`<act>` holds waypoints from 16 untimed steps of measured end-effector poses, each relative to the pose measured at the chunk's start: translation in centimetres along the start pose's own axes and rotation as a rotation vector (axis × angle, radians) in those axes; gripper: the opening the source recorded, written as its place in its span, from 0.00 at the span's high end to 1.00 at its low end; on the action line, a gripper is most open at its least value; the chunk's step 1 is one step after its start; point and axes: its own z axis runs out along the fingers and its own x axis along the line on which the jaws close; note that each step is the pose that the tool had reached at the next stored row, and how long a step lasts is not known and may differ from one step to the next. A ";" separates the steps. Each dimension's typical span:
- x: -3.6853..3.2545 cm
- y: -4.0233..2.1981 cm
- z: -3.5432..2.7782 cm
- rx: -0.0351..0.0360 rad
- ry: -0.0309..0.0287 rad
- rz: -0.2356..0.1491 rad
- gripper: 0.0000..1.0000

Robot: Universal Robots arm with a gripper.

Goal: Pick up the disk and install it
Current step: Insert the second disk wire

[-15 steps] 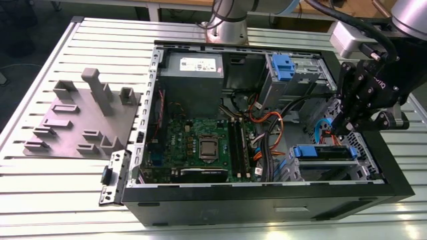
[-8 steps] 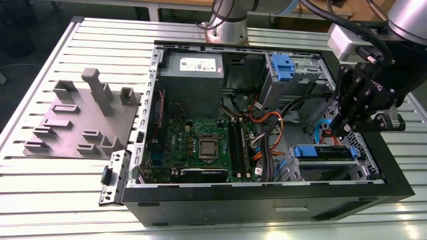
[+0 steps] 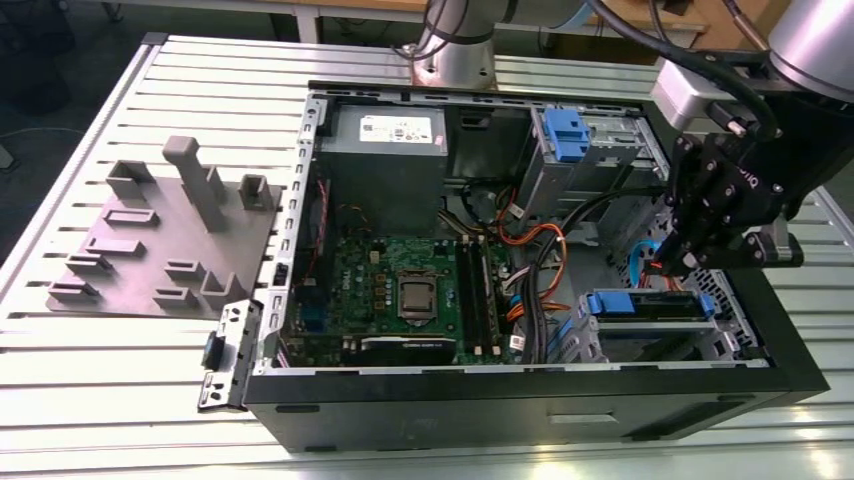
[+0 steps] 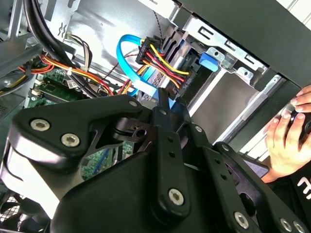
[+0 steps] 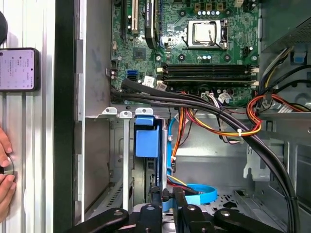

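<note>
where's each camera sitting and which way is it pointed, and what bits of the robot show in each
Exterior view: off the arm, up high, looking down into the open computer case on the slatted table; the arm and gripper show.
First wrist view: on the wrist, looking along the gripper into the case at the motherboard.
Second wrist view: on the wrist, close behind the gripper, facing the drive bay.
Both wrist views share the gripper, a blue cable and a person's hand.
</note>
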 end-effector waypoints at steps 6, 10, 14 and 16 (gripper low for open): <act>-0.01 -0.01 0.19 -0.0002 -0.0006 0.000 0.76; -0.01 -0.01 0.22 -0.0002 -0.0008 0.000 0.84; -0.01 -0.01 0.22 -0.0001 -0.0008 0.000 0.84; -0.02 -0.01 0.22 -0.0001 -0.0009 0.000 0.84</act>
